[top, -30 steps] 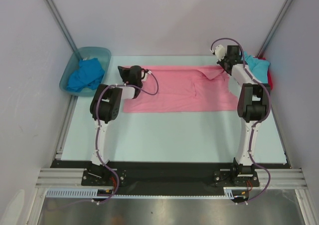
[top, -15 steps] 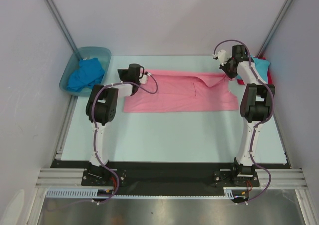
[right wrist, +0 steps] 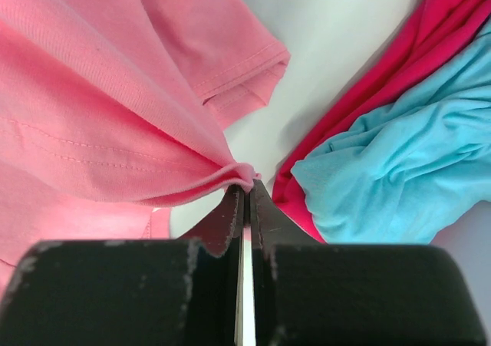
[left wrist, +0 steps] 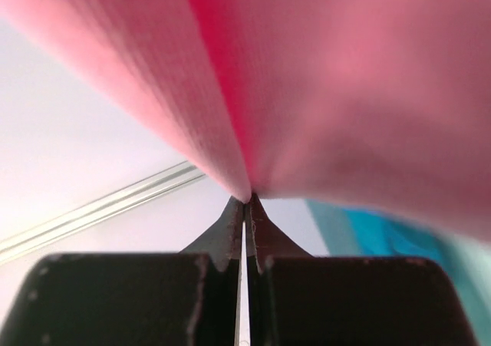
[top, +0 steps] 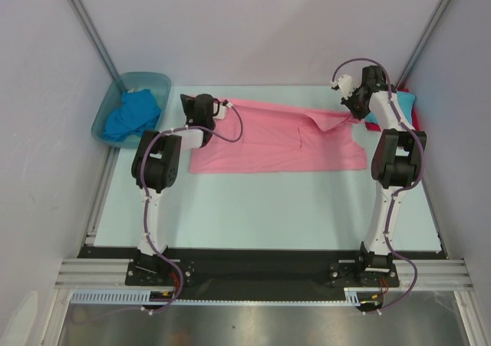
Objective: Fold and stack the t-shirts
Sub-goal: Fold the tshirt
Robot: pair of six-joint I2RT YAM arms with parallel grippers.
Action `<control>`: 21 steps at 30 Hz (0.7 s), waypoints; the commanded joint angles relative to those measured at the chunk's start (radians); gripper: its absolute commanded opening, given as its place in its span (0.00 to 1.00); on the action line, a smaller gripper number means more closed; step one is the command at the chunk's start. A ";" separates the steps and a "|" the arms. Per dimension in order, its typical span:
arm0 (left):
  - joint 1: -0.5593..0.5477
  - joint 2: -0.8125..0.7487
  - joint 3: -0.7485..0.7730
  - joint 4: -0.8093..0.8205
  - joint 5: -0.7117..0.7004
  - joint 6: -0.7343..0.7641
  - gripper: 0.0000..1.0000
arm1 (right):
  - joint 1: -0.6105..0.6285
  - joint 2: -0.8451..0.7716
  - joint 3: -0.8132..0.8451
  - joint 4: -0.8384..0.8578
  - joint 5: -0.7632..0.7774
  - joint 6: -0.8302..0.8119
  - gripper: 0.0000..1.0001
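The pink t-shirt lies spread across the far half of the table. My left gripper is shut on its far left edge, the cloth filling the left wrist view. My right gripper is shut on its far right edge, pinching a fold. The turquoise t-shirt lies on the red t-shirt at the far right. The royal blue t-shirt lies bunched in the tub.
A blue-green translucent plastic tub stands at the far left corner, on the table. Walls enclose the table on three sides. Bare table surface lies between the pink shirt and the arm bases.
The left gripper has moved up slightly, holding the pink shirt. The right gripper moved slightly toward the near side.
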 commanded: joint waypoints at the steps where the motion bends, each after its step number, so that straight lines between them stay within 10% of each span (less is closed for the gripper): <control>1: 0.055 -0.015 -0.006 0.300 -0.074 0.109 0.00 | -0.038 -0.027 0.043 0.044 0.090 -0.003 0.00; 21: 0.047 -0.085 -0.121 0.200 0.003 0.081 0.00 | -0.026 0.002 0.131 -0.160 0.033 -0.066 0.00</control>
